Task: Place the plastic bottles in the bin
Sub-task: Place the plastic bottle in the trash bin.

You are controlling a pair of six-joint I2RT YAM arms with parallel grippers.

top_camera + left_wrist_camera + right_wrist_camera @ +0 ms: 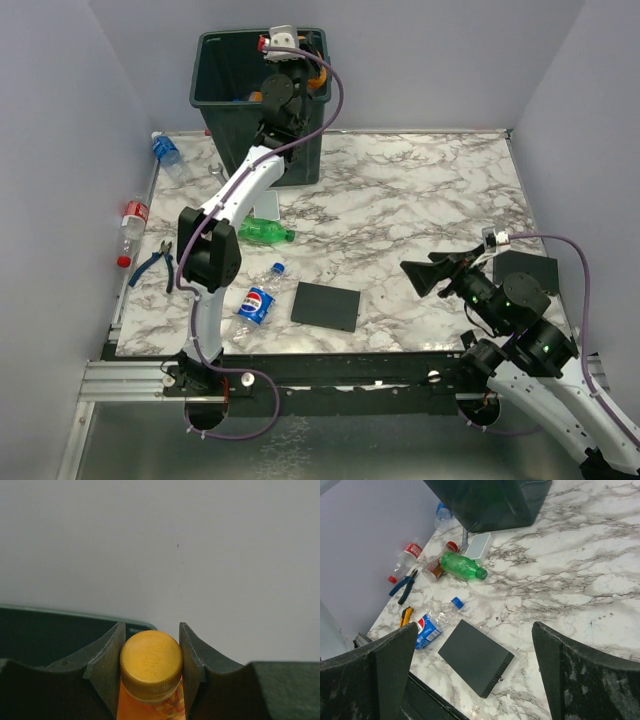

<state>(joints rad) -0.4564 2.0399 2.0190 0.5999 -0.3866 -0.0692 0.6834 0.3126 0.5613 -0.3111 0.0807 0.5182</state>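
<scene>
My left gripper [288, 52] is stretched out high over the dark green bin [222, 120], whose rim [60, 612] shows behind the fingers in the left wrist view. It is shut on the neck of an orange bottle [151, 662] with a yellow-orange cap. A green bottle [266, 232] lies on the table in front of the bin. A crushed Pepsi bottle [257, 300] lies near the left arm. A red-label bottle [131, 225] and a blue-label bottle [166, 152] lie at the left edge. My right gripper [415, 275] hangs open at the right, holding nothing.
A flat black square plate [326, 305] lies front centre, and another dark plate [530, 270] sits at the right. Blue-handled pliers [155, 265] lie at the left edge, with a yellow cutter [406, 616] nearby. A white box [479, 546] rests against the bin.
</scene>
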